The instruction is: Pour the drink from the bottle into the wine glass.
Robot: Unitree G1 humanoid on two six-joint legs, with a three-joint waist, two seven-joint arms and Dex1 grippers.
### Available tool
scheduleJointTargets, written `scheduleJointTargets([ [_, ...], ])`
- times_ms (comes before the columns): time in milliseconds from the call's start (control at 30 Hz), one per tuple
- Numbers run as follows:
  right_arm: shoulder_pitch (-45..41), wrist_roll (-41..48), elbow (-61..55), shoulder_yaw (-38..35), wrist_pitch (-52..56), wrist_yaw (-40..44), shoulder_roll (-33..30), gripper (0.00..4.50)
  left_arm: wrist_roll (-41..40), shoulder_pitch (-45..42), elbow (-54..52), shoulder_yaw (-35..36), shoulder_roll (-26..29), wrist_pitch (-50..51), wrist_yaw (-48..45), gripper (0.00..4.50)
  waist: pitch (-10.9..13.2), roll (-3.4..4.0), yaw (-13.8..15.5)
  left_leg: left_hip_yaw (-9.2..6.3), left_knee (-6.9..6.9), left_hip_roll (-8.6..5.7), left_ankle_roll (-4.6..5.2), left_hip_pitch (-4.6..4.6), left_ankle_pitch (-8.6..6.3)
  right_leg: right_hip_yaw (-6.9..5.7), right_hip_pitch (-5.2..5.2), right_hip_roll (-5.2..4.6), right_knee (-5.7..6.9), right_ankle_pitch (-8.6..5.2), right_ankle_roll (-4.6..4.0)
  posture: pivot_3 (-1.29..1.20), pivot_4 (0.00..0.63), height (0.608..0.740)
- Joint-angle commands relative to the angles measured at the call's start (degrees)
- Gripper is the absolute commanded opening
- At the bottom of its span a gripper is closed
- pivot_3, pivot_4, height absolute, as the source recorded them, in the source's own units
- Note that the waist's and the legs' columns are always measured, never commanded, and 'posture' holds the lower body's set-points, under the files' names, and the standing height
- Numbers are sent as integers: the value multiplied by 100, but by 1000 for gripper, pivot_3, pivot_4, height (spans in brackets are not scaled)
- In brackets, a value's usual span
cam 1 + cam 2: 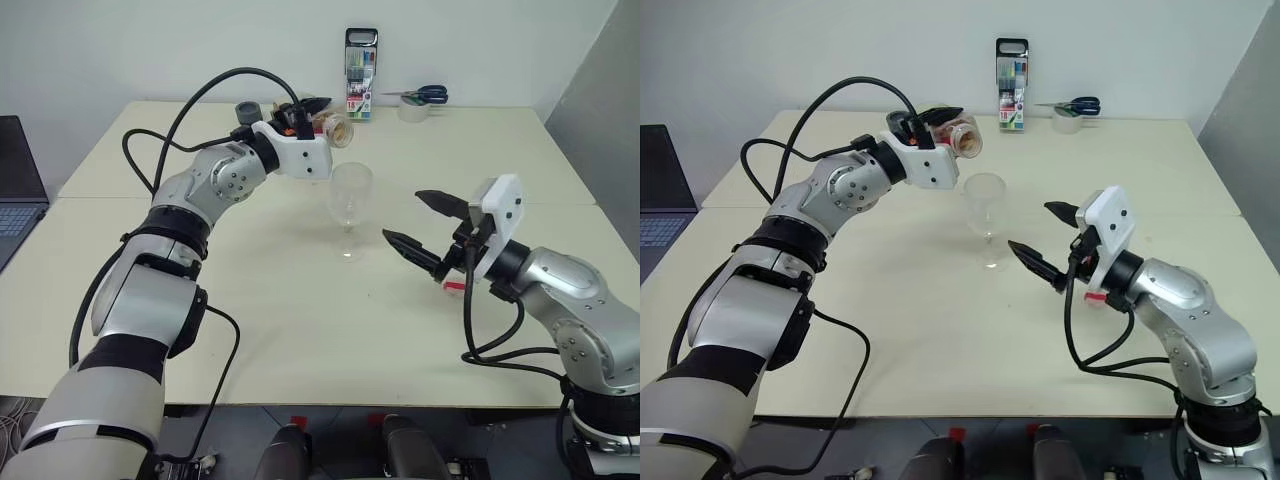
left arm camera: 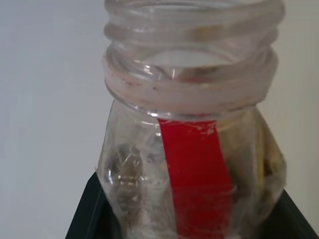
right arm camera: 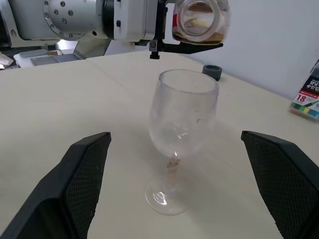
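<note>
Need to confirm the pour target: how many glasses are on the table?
1. The wine glass stands upright mid-table, just below the tilted bottle held by the left gripper.

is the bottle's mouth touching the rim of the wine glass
Apart. The right wrist view shows the bottle tilted above the wine glass, with wall and table visible between them.
</note>
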Motion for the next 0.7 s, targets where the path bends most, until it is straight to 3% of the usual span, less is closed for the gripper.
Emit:
scheduleJointTargets([
  [33, -129, 303, -26, -311, 54, 159, -156, 4500, 131, -307, -24, -52, 72, -114, 278, 1814, 0, 0, 0, 0, 0, 0, 0, 0, 0, 0, 0, 0, 0, 0, 0, 0, 150, 740],
  [700, -121, 277, 52, -203, -37, 109, -255, 4500, 852, -603, 154, -499, 266, -149, 1149, 1814, 1, -1, 2, 4, 1, -1, 0, -1, 0, 2, 0, -1, 1, 0, 0, 0, 150, 740],
])
